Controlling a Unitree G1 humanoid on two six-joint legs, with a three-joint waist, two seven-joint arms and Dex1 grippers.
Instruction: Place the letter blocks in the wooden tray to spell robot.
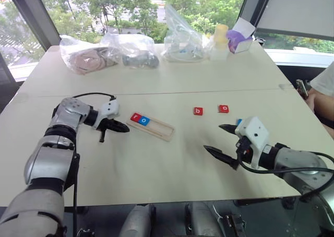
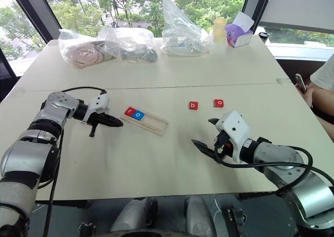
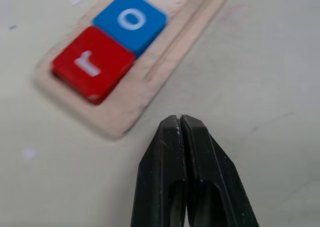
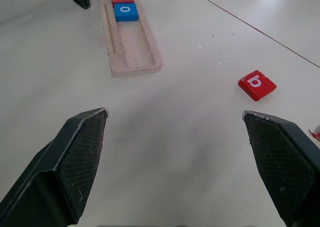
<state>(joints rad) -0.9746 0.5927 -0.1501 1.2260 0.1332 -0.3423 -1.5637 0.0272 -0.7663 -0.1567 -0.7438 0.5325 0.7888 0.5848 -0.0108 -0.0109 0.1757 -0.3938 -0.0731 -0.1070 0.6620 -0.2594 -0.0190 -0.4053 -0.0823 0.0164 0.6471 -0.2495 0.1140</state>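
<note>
The red r block (image 3: 92, 63) and blue o block (image 3: 130, 21) carry white letters, as do the red b block (image 4: 256, 85) and red o block (image 1: 223, 108). The wooden tray (image 4: 137, 57) is pale, the desk (image 1: 156, 164) cream. The right hand (image 4: 174, 113) has black pads (image 4: 82, 157) with fine cross-hatching

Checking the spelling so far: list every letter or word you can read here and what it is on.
"r": red block at the end of the wooden tray.
"o": blue block touching it in the tray.
"b": loose red block on the table.
"o": another loose red block nearby.
Purple box at the back: nothing readable.
</note>
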